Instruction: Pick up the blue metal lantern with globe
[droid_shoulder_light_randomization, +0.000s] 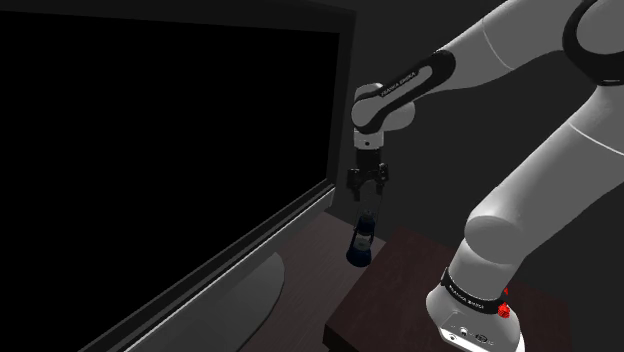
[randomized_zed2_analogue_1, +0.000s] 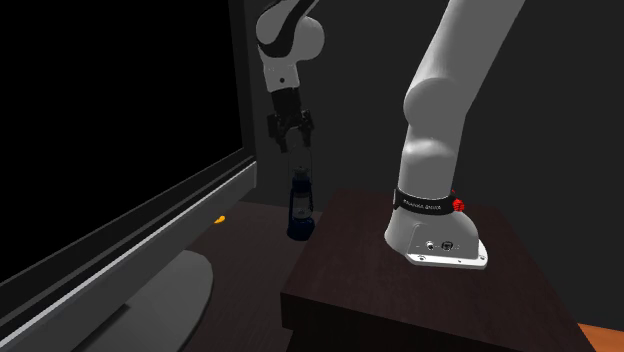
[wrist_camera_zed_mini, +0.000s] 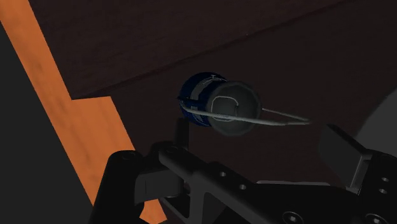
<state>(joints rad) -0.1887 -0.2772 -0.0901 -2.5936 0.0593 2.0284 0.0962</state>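
Descending off-centre, you can tip the blue lantern (droid_shoulder_light_randomization: 362, 242) over, because it is narrow; the gripper (droid_shoulder_light_randomization: 368, 192) hangs above it open, holding nothing.

We see the blue lantern (droid_shoulder_light_randomization: 362, 243) (randomized_zed2_analogue_1: 299, 208) (wrist_camera_zed_mini: 216, 105), grey-capped with a thin wire handle, standing upright just beside the dark stand (randomized_zed2_analogue_1: 400, 290).

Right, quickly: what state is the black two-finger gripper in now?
Black two-finger gripper: open, holding nothing, poised above the small blue lantern with a wire handle.
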